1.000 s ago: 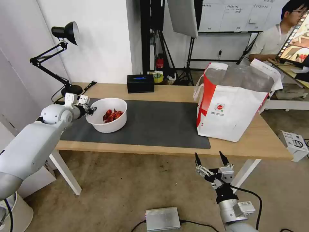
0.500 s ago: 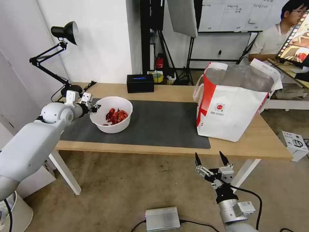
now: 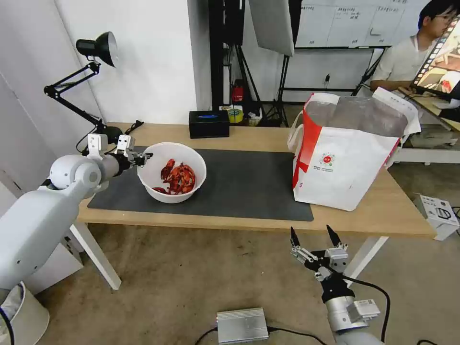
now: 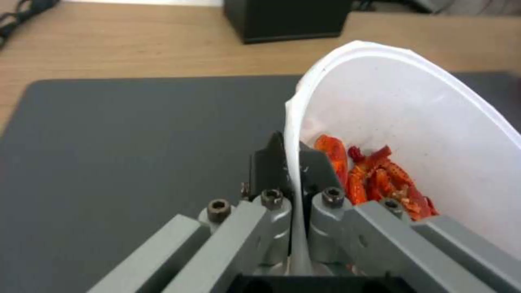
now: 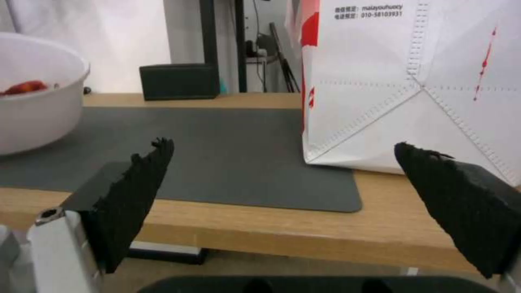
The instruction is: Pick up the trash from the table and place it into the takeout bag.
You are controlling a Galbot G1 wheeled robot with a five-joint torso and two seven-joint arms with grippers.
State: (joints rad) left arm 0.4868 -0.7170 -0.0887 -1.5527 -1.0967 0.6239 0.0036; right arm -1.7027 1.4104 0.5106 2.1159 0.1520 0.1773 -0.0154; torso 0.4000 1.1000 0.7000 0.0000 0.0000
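The left pincer (image 3: pixel 143 157) is clamped on the near-left rim of the white bowl (image 3: pixel 172 178), one finger inside the wall and one outside, as the left wrist view shows. The bowl hangs tilted just above the dark grey mat (image 3: pixel 239 184) at the left end of the tabletop (image 3: pixel 335 218), well apart from the takeout bag (image 3: pixel 345 163) on the right.

The main risk is a spill. The bowl is held by a single point on a thin rim, which already buckles where the fingers (image 4: pixel 271 162) pinch it, so the wall could likely fold or slip free under the load. With the mouth tipped toward the robot, the red shells (image 3: pixel 178 177) are heaped against the lower side, and a sharper tilt or a jerk on the way across could throw them onto the mat. The bag's mouth stands high, so a low carry could strike its wall.

The bowl is white, round and flexible-looking, with glossy red-orange shell pieces inside.

The right pincer (image 3: pixel 314 239) hangs open in front of the tabletop's front edge, idle.
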